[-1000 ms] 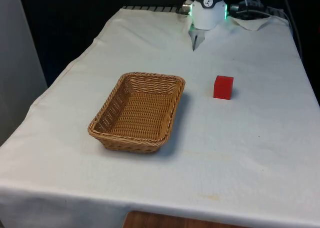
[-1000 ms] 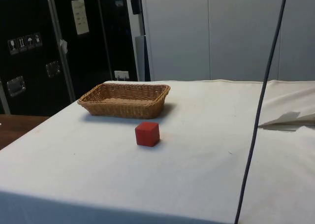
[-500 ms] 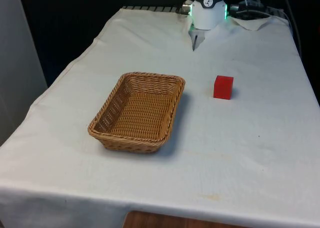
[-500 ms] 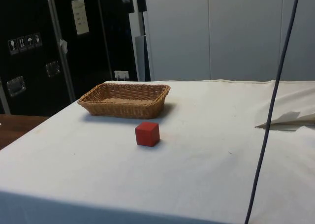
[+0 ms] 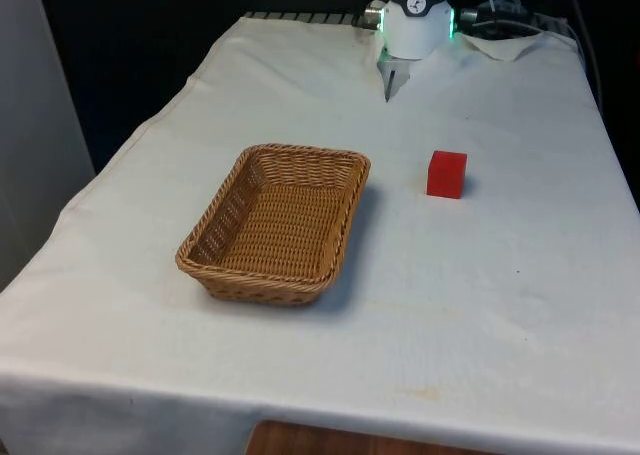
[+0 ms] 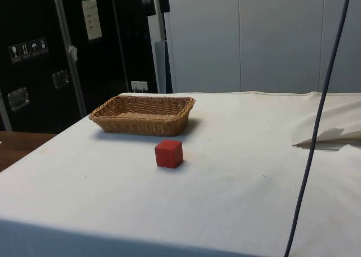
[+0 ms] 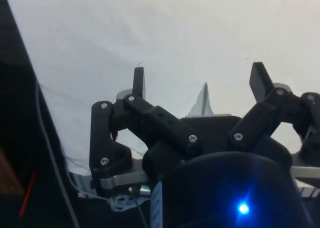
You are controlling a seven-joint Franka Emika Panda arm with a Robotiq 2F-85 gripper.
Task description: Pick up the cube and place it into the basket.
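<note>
- Two task things sit on the desk point(image 5: 520, 305): a red cube point(image 5: 446, 174) and a wicker basket point(image 5: 275, 222).
- We see the cube resting flat on the white cloth, well apart from the basket, toward the front view's right, with bare cloth all round it. We judge that leaves room for the fingers to come down on either side.
- The basket lies open side up and holds nothing, so a drop from above should land inside; its long axis runs roughly toward the robot.
- In the wrist view our hand point(image 7: 197, 85) is spread wide, fingers point(image 7: 138, 82) parted with nothing between them, looking down on plain cloth. We take it to be high and far from the cube, so the reach has hardly begun.
- Against the frames from half a second and a second ago, cube and basket have not shifted. In the side view a dark cable point(image 6: 318, 121) has swung toward that picture's right, which we read as the arm moving.
</note>
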